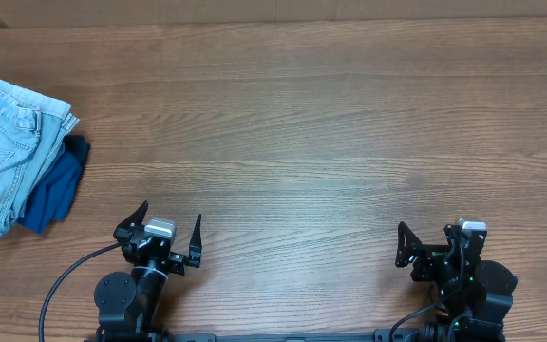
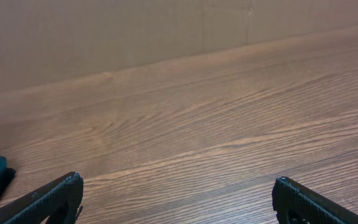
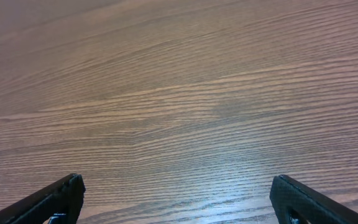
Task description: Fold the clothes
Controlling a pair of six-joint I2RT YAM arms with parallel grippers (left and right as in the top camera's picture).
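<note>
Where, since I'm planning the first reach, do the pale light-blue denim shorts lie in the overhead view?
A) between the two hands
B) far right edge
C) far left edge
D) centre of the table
C: the pale light-blue denim shorts sit bunched at the left edge of the wooden table, against a dark navy garment.
</note>
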